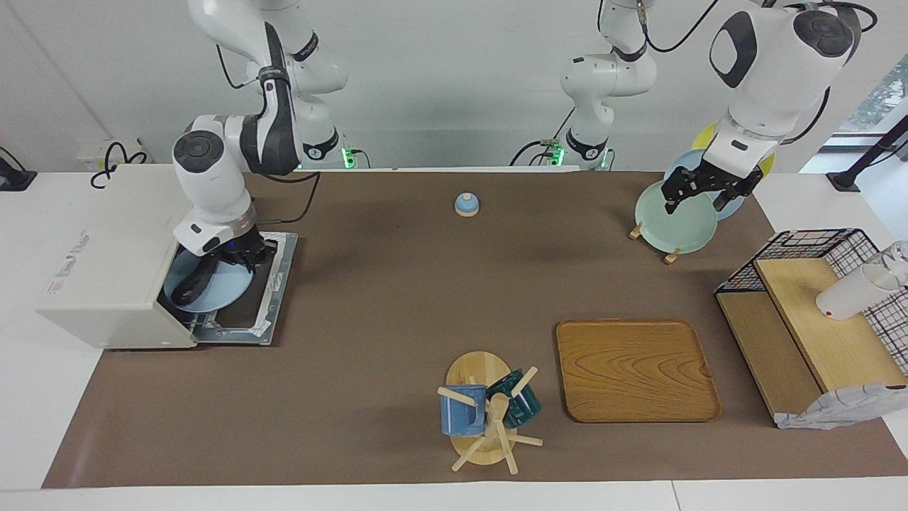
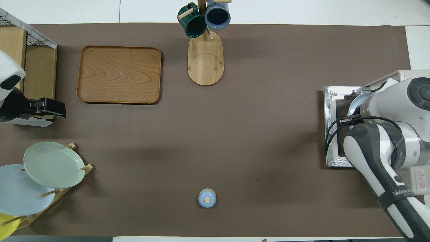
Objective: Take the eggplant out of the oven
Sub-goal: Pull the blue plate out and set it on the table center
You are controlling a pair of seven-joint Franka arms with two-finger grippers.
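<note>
Right arm: descends from its base and folds at the elbow, forearm pitched steeply down, wrist bent toward the right arm's end of the table; right gripper [image 1: 213, 273] low at that end, its fingers not distinguishable in either view. Left arm: raised, upper links arched high, forearm angled down; left gripper [image 1: 699, 191] suspended in the air near the left arm's end of the table, fingers [image 1: 672, 196] spread apart, holding nothing.
</note>
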